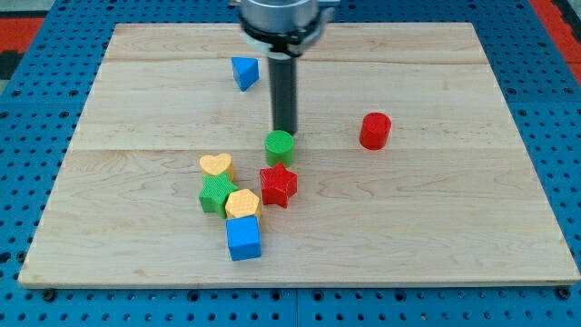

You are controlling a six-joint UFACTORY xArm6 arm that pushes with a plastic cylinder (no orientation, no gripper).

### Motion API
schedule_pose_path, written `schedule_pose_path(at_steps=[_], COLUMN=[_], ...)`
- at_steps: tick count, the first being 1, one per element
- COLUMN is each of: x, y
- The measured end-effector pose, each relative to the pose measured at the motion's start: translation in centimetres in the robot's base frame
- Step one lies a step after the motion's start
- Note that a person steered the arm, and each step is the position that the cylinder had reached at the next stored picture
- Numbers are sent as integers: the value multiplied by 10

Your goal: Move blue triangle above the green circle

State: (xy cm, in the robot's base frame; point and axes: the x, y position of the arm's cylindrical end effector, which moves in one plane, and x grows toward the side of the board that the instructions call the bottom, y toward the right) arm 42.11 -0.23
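The blue triangle [243, 73] lies near the view's top, left of the rod. The green circle [280, 145] sits near the board's middle. My tip [286, 133] is just above the green circle, touching or nearly touching its upper edge, and well to the lower right of the blue triangle.
A red star [278, 185] lies right below the green circle. A yellow heart [216, 165], green star [216, 193], yellow hexagon [242, 203] and blue cube [243, 238] cluster at lower left. A red cylinder [375, 131] stands at the right. The wooden board [454, 227] lies on blue pegboard.
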Motion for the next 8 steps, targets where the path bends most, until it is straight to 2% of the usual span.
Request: schedule_pose_path(at_steps=[1,2,3,4,6,7,8], x=[-4,-51,-125,-170,-75,-95,-90], y=[-35,-32,-22,-67,-77,-66,-56])
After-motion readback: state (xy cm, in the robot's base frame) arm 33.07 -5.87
